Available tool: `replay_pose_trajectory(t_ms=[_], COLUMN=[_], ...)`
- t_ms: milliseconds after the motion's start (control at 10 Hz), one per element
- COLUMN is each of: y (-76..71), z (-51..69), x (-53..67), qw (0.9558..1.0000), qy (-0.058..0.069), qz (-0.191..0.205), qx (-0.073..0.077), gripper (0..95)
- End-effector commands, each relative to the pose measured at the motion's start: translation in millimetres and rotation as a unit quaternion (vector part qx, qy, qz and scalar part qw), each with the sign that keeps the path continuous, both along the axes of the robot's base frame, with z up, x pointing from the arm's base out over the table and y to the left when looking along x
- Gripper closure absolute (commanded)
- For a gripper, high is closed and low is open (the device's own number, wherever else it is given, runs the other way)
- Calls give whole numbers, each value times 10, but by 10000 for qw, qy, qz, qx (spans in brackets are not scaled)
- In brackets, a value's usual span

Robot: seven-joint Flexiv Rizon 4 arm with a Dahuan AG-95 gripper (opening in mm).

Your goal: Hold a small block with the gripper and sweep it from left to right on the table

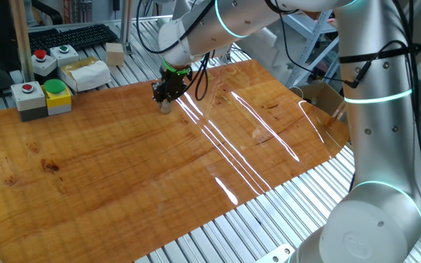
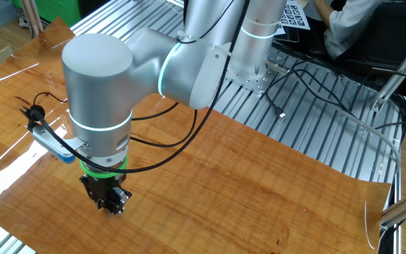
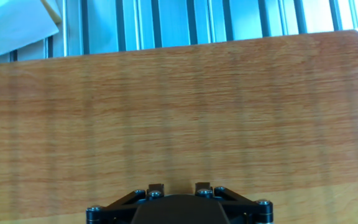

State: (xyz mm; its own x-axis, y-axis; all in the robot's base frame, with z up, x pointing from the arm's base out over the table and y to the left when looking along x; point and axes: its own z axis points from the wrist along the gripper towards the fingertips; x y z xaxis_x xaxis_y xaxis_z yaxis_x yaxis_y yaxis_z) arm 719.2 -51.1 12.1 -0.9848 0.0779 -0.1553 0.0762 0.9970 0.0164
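Note:
The black claw gripper (image 1: 168, 93), with its green ring above, points down at the far middle of the reddish-brown table (image 1: 123, 175). A tiny pale block (image 1: 165, 108) sits pinched at its tips, on or just above the board. In the other fixed view the gripper (image 2: 108, 200) stands low over the table (image 2: 259, 190) near its front left, and the block is hardly visible. In the hand view only the finger bases (image 3: 156, 187) show at the bottom edge over the wood (image 3: 179, 106); the block is hidden there.
Grey button boxes (image 1: 41, 98) (image 1: 53, 58), a white packet (image 1: 86, 73), a larger wooden cube (image 1: 115, 53) and a keyboard (image 1: 71, 36) lie behind the table's left end. A cardboard box (image 1: 321, 96) is at the right. The ribbed aluminium frame (image 1: 269, 226) surrounds the board.

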Motion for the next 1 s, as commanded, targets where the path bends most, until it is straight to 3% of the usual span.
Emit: replay_pose_trajectory(t_ms=[100, 1000], y=[58, 338], z=[-2, 13], x=[-20, -69], qw=[10000, 9985], qy=[10, 54], qz=[-87, -547], qx=[-39, -27], gripper=[950, 950])
